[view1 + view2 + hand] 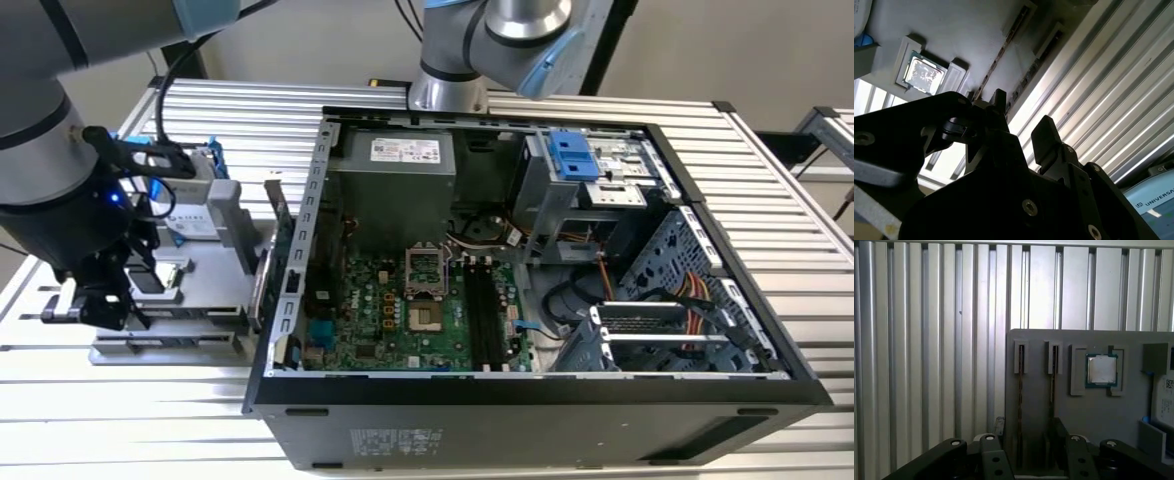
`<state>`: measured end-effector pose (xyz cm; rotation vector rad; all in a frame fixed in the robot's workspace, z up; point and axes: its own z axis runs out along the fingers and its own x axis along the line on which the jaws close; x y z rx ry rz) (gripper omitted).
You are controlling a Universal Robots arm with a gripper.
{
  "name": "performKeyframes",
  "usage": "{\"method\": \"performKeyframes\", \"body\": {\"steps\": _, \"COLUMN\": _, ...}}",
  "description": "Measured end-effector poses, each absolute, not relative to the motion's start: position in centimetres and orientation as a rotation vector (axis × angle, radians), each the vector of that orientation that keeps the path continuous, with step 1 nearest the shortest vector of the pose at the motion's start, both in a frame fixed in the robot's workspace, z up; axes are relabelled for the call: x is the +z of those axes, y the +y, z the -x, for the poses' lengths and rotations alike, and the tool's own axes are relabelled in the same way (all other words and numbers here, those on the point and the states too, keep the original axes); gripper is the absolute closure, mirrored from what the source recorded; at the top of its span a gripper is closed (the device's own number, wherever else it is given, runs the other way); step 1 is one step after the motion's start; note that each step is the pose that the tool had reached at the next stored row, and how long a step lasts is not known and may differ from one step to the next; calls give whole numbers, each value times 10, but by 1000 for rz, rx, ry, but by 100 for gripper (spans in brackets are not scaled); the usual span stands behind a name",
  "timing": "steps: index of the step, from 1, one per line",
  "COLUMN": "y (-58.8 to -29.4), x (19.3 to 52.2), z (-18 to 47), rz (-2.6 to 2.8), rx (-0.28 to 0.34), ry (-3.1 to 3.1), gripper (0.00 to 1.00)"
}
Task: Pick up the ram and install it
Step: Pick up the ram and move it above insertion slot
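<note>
**Gripper parked over the ram, nothing grabbed yet**

Exterior view: the black gripper point(107, 300) hangs over a flat grey holder plate point(200, 290). That plate sits near the slatted metal table's point(787, 250) edge on the exterior view's left, just beside the open black computer case point(534, 395).

First wrist view: the fingers point(1056, 430) are spread apart and holding nothing. The thin, dark, edge-on ram stick point(1020, 400) stands in its slot, in line with the gap between them. A second stick point(1053, 385) sits in the next slot, nearer the square silver processor chip point(1102, 370).

Second wrist view: open jaws again, and the ram stick point(1030, 75) runs towards the gap. Can't tell if anything's touching.
</note>
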<state>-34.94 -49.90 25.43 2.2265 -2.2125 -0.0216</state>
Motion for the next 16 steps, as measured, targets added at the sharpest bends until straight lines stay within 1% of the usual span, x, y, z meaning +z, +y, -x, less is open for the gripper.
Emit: {"method": "performKeyframes", "body": {"steps": 16, "y": -499, "x": 251, "z": 349, "rz": -2227, "rx": -21, "ry": -2213, "gripper": 0}}
